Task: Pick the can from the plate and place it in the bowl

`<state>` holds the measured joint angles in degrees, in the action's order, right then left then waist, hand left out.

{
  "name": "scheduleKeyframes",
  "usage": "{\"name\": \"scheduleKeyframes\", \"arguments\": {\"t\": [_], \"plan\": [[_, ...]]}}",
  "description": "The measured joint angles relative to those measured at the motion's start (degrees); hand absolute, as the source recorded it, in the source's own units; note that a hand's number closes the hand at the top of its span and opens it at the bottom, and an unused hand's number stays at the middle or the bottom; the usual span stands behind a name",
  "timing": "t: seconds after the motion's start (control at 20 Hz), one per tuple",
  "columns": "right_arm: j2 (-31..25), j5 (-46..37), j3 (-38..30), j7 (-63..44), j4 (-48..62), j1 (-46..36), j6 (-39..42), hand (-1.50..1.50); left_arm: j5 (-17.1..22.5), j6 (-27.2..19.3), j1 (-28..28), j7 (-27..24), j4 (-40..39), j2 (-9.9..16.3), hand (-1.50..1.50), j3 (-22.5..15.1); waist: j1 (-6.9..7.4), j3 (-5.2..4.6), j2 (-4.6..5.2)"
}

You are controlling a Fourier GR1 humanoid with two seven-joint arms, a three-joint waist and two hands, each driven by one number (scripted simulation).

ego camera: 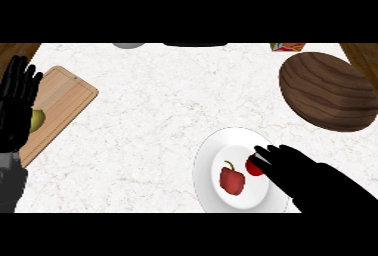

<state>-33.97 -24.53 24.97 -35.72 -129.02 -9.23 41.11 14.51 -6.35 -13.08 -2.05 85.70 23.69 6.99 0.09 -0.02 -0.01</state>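
Note:
A white plate [221,145] lies at the lower middle right of the counter. On its right part stands a red can [253,166], mostly hidden under my right hand [306,172]; only its left side shows. My right hand reaches in from the lower right with its fingers stretched over the can, touching or just above it, and they look open. A dark wooden bowl [328,90] sits at the upper right, apart from the plate. My left hand [18,100] rests open at the left edge, fingers up.
A red pepper [232,181] lies on the plate left of the can. A wooden cutting board [66,95] with a yellow-green fruit [37,120] is at the left. At the far edge stand a grey object [129,45] and a red-orange box [287,47].

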Motion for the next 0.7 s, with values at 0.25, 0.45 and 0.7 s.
{"name": "scheduleKeyframes", "arguments": {"t": [0.25, 0.45, 0.7], "plan": [[2.2, -3.8, -1.6, 5.3, 5.7, 0.2, 0.2, -1.5, -0.6, 0.4, -0.2, 1.7, 1.2, -0.6, 0.0, 1.0, -0.01, 0.02, 0.01], [3.9, -9.7, -0.4, 9.5, 9.7, 2.1, -2.4, -1.5, -1.3, 1.0, 0.4, 2.2, 2.3, -1.2, 0.0, 1.5, -0.03, 0.03, 0.0], [5.6, -14.8, -0.8, 15.3, 15.4, 2.2, -4.7, -1.5, -1.6, 3.0, 0.6, 0.8, 0.8, -1.7, 0.0, 2.8, -0.05, 0.03, 0.02]]}}
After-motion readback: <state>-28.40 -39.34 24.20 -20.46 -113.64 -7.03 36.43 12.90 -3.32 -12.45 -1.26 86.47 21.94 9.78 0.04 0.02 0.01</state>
